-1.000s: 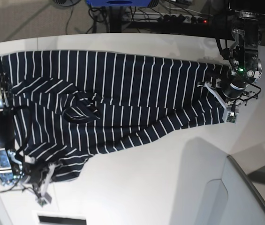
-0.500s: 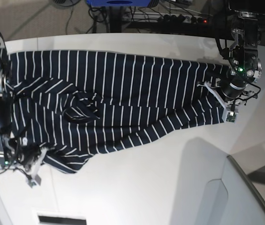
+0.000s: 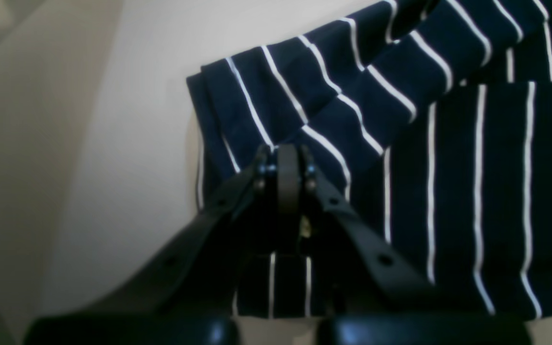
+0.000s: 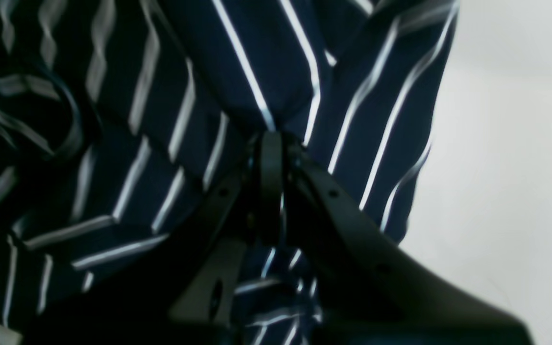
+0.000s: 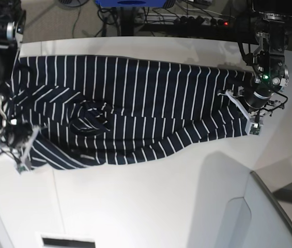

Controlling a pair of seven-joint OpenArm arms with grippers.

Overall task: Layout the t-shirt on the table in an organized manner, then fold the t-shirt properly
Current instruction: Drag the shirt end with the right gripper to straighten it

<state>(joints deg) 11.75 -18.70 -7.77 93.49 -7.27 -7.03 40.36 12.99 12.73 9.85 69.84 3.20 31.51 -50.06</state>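
Right gripper (image 5: 24,147) has dragged t-shirt (image 5: 135,108) hem inward, baring table (image 5: 151,206).

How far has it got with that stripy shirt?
Laying out is mostly done: the t-shirt is stretched lengthwise across the table. In hand: the left tool and the right tool are each shut on the fabric at opposite ends. Left to do: smooth the rumpled patch at the collar and the uneven near edge; a fold is already being made.
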